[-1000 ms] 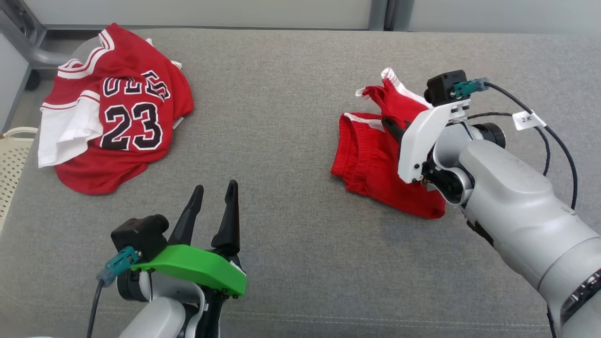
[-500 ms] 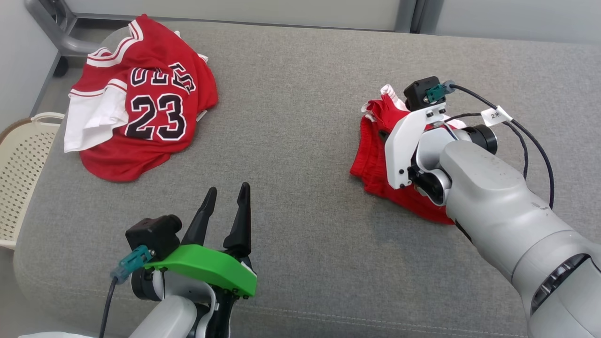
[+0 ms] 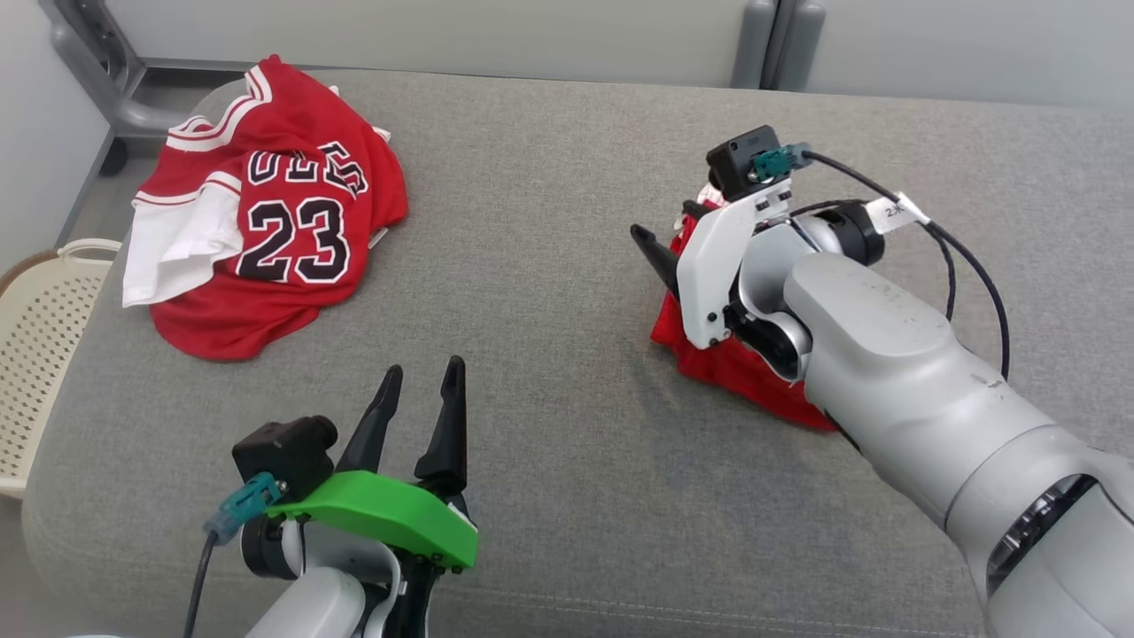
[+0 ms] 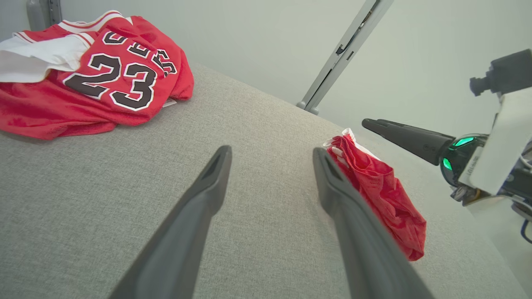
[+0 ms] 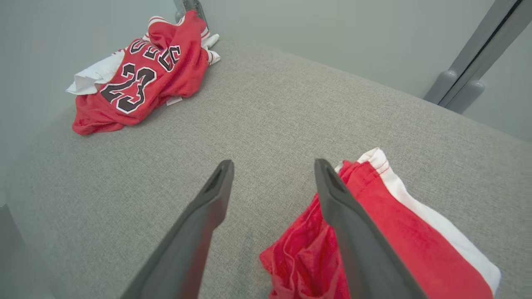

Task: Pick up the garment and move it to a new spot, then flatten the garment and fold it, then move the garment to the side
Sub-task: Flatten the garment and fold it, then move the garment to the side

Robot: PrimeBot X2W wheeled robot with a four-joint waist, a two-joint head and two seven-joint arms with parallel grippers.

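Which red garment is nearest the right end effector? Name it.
The red shorts with the white stripe, right beside the right end effector. The jersey numbered 23 lies far off.

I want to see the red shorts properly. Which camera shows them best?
The left wrist view: the red shorts lie almost whole on the grey cushion. The head view hides most behind the right arm; the right wrist view cuts them off.

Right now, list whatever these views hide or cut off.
Red shorts: head view, mostly covered by right arm; right wrist view, cut by the bottom edge.
Right claw: head view shows both fingertips; its white mount hides the fingers' bases.
Jersey: lettering above 23 creased, unreadable.
Basket: cut by head view's left edge.
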